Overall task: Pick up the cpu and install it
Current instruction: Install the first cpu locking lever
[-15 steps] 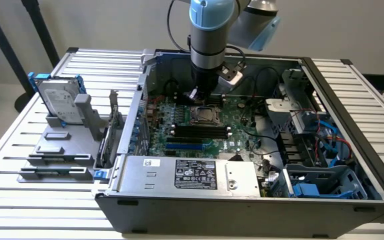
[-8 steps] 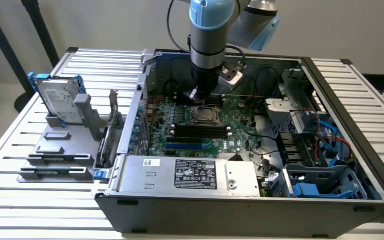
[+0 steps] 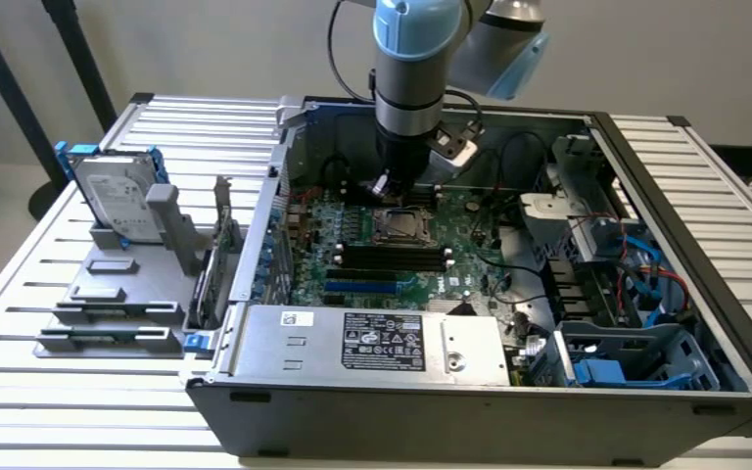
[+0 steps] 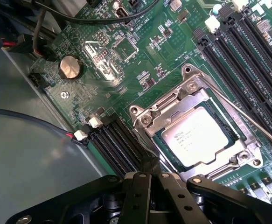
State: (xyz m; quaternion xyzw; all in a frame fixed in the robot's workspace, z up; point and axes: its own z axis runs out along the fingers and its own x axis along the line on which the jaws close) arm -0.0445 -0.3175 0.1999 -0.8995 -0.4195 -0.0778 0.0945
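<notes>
- Black metal gripper (image 4: 150, 169) fills the nearest part of the wrist view; its two fingers are pressed together and they hold nothing.
- Just beyond the fingertips lies the cpu (image 4: 202, 141), a small flat square chip with a shiny silver-grey metal top. It sits already inside the silver metal socket frame (image 4: 190, 87) on the green motherboard (image 4: 140, 51), and its top is uncovered.
- The chip is close in front of the closed fingertips and a little to one side of them, near but not touching as far as I can judge. It is square, so it has no real long axis; its edges run parallel with the frame.
- A thin metal lever wire (image 4: 252, 122) crosses over one side of the frame.
- Black memory slots (image 4: 247, 51) run beside the socket, and a round silver coin battery (image 4: 70, 67) lies farther off on the board.
- In the exterior view the arm stands vertically inside the open grey computer case (image 3: 481, 411), with the gripper low over the socket in the middle of the board.
- Farthest away, on the exterior view's left, a large silver hard drive with blue bracket (image 3: 113, 191) stands on a grey holder on the white slatted table (image 3: 36, 255).
</notes>
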